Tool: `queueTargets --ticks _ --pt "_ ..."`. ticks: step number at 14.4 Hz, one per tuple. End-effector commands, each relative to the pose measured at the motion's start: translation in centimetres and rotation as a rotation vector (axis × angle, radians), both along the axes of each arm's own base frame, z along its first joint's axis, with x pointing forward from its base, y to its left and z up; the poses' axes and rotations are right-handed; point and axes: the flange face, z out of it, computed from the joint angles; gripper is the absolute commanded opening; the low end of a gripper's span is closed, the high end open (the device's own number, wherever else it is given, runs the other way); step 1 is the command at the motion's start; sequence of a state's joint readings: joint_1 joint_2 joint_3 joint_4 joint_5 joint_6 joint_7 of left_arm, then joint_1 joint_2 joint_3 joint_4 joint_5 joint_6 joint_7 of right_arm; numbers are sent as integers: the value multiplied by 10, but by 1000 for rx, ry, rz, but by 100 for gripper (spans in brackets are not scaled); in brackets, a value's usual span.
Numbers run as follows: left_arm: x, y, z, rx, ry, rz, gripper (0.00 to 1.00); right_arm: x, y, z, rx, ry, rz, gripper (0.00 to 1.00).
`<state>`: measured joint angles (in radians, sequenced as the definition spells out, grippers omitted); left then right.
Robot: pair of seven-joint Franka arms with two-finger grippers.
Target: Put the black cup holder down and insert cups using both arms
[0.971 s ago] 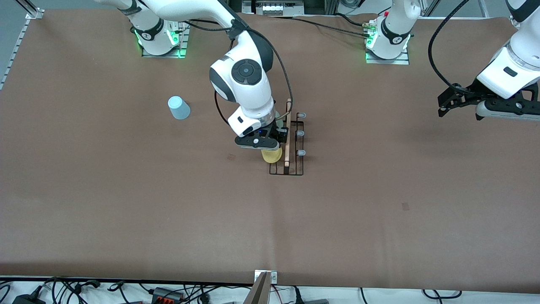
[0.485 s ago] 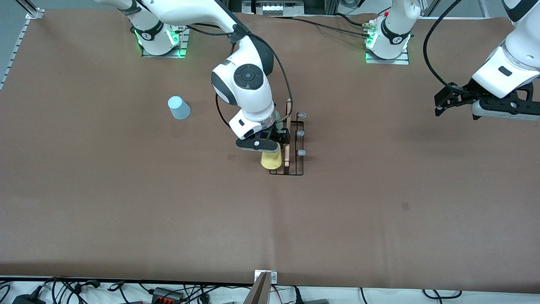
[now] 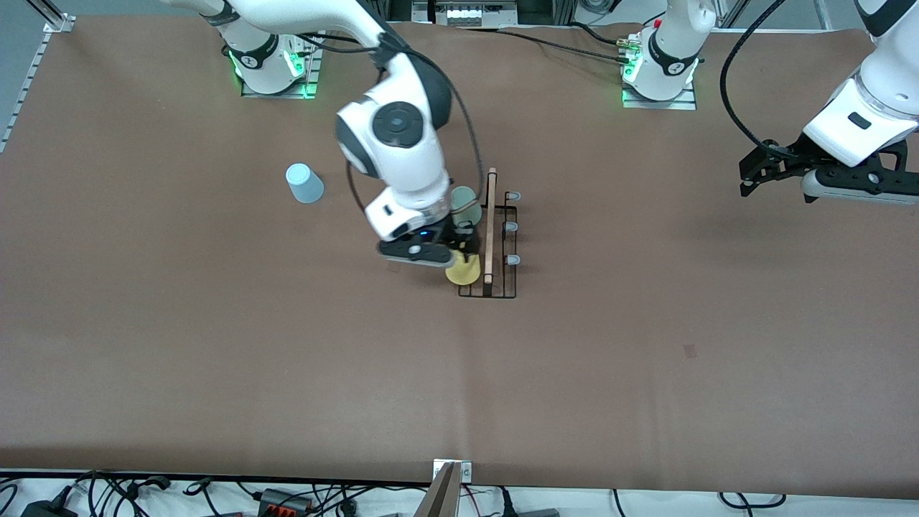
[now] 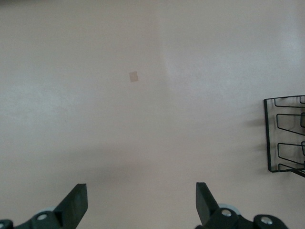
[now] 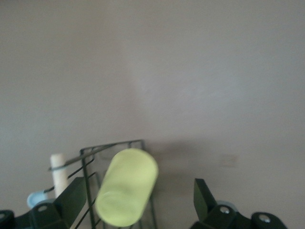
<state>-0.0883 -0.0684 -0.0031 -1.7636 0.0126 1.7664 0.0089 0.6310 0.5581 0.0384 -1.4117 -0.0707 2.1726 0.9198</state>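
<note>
Light blue cup (image 3: 304, 183) sits alone toward the right arm's end of the bench (image 3: 215, 345), upside down, wide brown surface bare around it and nearer the front camera.

Mid-bench: right tool (image 3: 425, 253) hangs just over the yellow cup (image 3: 463, 268), fingers (image 5: 71, 202) spread, nothing pinched. Right wrist view shows the yellow cup tilted on the black cup holder (image 3: 490, 244), between the spread fingers but w/ gaps either side.

Holder's a thin black wire rack, light wooden rod handle (image 3: 490, 224) running along its middle, three pale-tipped prongs (image 3: 512, 227) showing on the side toward the left arm. Grey-green cup (image 3: 465, 203) is on the rack too, farther from the front camera than the yellow one, partly hidden by the arm.

Left tool (image 3: 779, 176) waits over the left arm's end of the bench, well apart from the rack, fingers (image 4: 76, 202) spread, empty.
</note>
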Motion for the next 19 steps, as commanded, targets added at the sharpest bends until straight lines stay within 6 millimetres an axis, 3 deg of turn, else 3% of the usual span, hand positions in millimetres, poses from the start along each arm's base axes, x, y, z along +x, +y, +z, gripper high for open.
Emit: queueTargets --ticks 1,3,7,12,15,17,19 --pt "1 -1 7 21 4 -21 100 18 -70 61 -30 11 -9 100" --pt "1 -1 8 21 2 -21 100 34 -137 96 -57 40 -10 100" --pt "2 -1 9 21 2 -21 100 43 -261 146 -109 122 137 100" --pt "2 -1 9 21 2 -21 100 28 -400 201 -122 159 93 100" --pt "2 -1 9 21 2 -21 100 10 -456 220 -124 187 64 100" --pt "2 -1 9 21 2 -21 100 2 -461 219 -123 202 58 100" --pt "2 -1 9 21 1 -21 100 -2 -461 202 -124 243 124 100"
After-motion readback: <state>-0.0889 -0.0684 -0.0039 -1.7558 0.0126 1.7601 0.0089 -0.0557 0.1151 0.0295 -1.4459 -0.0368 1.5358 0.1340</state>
